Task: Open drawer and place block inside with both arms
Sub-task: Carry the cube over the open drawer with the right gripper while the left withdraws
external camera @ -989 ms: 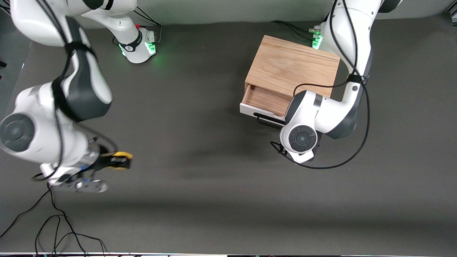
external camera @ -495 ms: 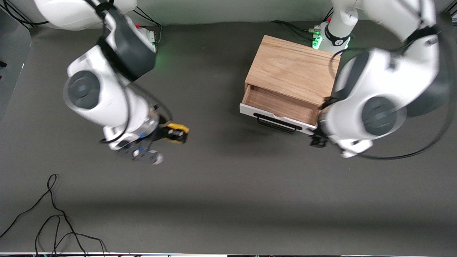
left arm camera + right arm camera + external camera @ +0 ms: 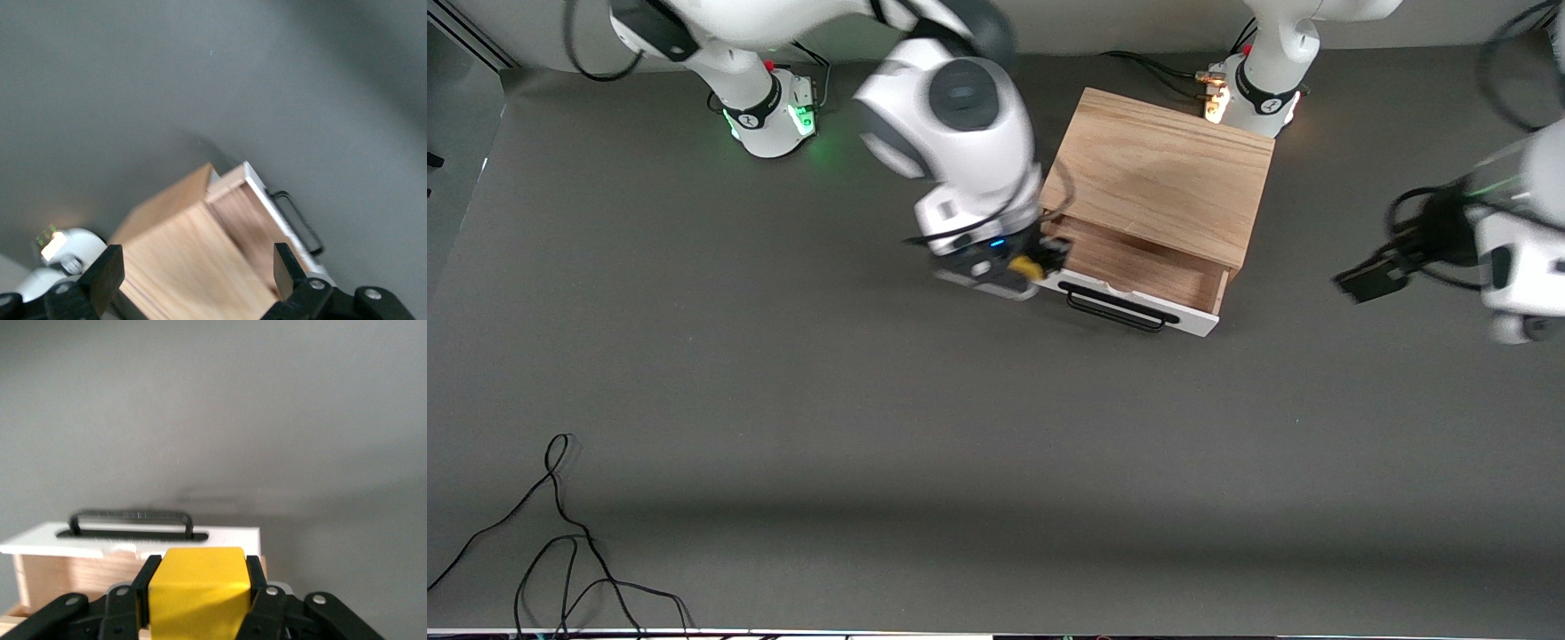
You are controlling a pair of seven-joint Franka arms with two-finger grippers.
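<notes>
Gripping the block (image 3: 1028,265) between closed fingers, the right gripper (image 3: 1040,260) hung over the corner of the open drawer (image 3: 1138,271) toward the right arm's end of the table. Drawer was pulled out of the oak cabinet (image 3: 1160,173), white front and black handle (image 3: 1120,308) facing the front camera. Left gripper (image 3: 1371,277) sat over bare table (image 3: 871,427) toward the left arm's end, fingers (image 3: 105,277) spread wide and empty, well apart from the cabinet.
</notes>
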